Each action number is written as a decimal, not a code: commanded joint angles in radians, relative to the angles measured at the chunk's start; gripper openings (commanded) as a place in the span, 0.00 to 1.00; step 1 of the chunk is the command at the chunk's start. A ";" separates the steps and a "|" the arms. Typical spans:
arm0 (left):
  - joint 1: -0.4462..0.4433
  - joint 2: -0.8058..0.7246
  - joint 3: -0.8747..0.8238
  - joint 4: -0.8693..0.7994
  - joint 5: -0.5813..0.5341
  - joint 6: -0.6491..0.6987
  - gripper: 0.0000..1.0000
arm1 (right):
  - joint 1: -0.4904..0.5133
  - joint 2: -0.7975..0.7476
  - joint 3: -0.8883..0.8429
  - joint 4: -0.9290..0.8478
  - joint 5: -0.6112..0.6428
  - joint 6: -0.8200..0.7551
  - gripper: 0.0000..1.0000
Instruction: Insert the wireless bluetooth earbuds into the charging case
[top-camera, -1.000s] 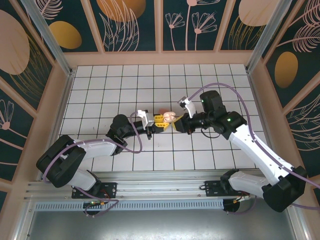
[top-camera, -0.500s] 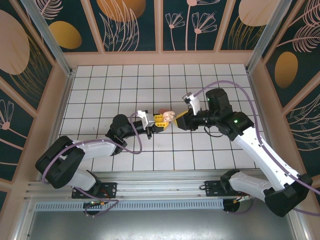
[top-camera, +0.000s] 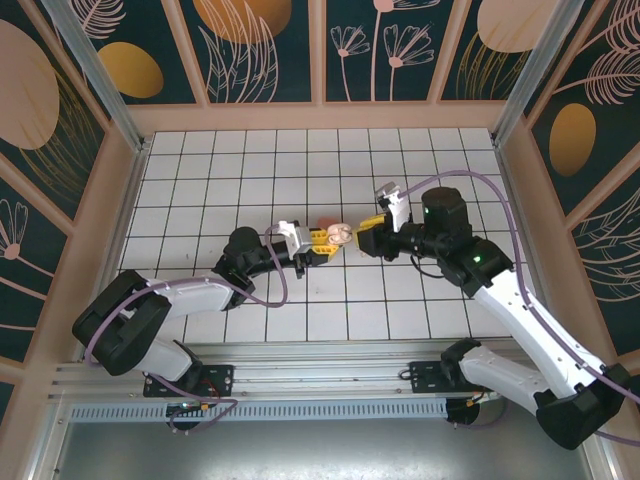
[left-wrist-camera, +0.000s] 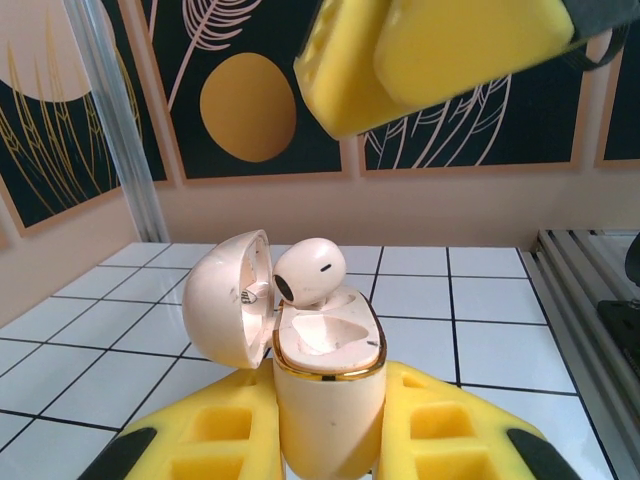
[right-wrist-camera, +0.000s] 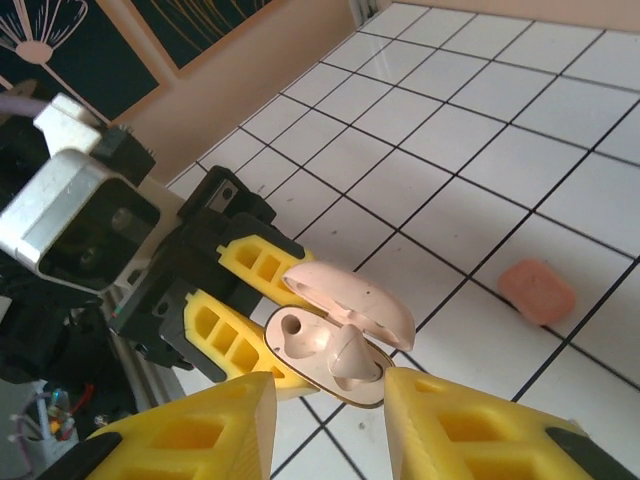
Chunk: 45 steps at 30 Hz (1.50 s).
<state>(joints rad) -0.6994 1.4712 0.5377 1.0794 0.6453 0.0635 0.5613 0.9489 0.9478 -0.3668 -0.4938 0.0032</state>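
Well, left gripper (top-camera: 318, 240) clamped on charging case (left-wrist-camera: 325, 400) (lid open); earbud (left-wrist-camera: 310, 272) perched tilted in well, just below right gripper (right-wrist-camera: 330, 390), jaws parted, empty.

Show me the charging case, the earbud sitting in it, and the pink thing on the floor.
charging case (left-wrist-camera: 328, 400), left wrist view, front of its body.
earbud (left-wrist-camera: 312, 270), left wrist view, its rounded head.
pink thing (right-wrist-camera: 537, 290), right wrist view, its top face.
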 joint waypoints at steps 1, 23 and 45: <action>-0.003 0.008 0.030 0.010 0.018 0.004 0.10 | -0.023 -0.041 -0.046 0.123 -0.019 -0.101 0.33; -0.001 -0.016 0.037 -0.029 0.048 0.051 0.10 | -0.185 0.020 -0.051 0.000 -0.399 -0.826 0.34; -0.003 -0.022 0.036 0.004 0.044 0.029 0.10 | -0.173 0.104 -0.026 0.023 -0.468 -0.827 0.33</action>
<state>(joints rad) -0.6998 1.4723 0.5503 1.0439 0.6754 0.0967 0.3832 1.0431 0.8879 -0.3405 -0.9516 -0.7994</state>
